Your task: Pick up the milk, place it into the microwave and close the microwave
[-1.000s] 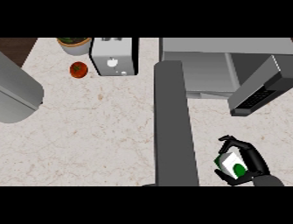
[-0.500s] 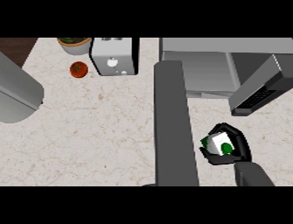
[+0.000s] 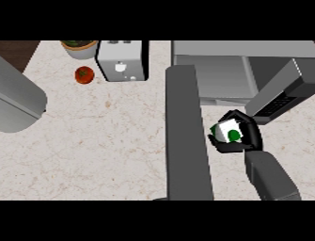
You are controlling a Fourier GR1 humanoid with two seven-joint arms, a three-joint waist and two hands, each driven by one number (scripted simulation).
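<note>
On the marbled counter [image 3: 104,136], the milk [image 3: 228,132] is held wrapped in the curled fingers of the right hand [image 3: 240,141], just short of the open microwave [image 3: 215,77] ahead, presumably for insertion.

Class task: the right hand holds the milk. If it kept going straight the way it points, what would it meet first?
The right hand, curled round the milk, points up-view toward the microwave. Most likely it would first meet the open door or the opening's front edge; height is unclear from above.
</note>
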